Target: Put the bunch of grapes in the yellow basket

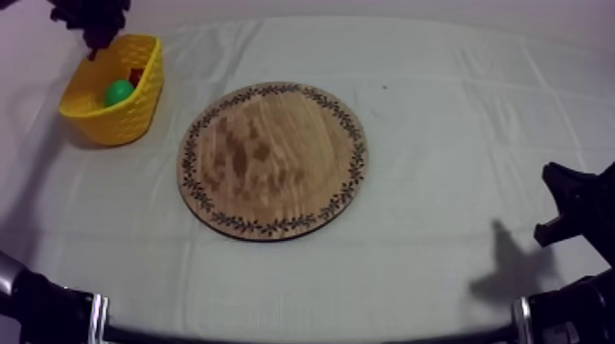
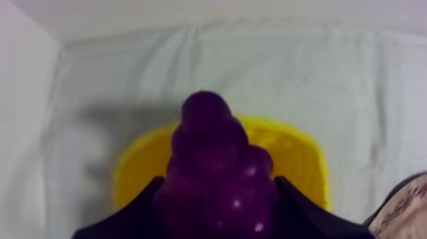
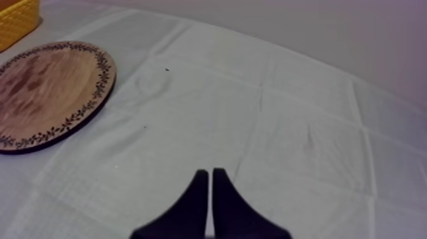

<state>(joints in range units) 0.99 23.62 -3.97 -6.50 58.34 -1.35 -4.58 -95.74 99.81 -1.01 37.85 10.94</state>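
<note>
The purple bunch of grapes (image 2: 219, 171) hangs between the two black fingers of my left gripper (image 2: 216, 197), which is shut on it. Right below it is the yellow basket (image 2: 298, 159). In the top view the grapes (image 1: 91, 20) sit just above the back rim of the basket (image 1: 137, 114) at the far left. The round wooden board (image 1: 273, 157) lies bare in the middle of the table. My right gripper (image 3: 210, 181) is shut on nothing, low over the cloth at the right side (image 1: 552, 206).
Inside the basket lie a round green thing (image 1: 119, 91) and a small red fruit (image 1: 137, 75). The board's patterned rim (image 3: 101, 76) and a corner of the basket (image 3: 16, 19) lie beyond my right gripper. Cloth folds run across the table.
</note>
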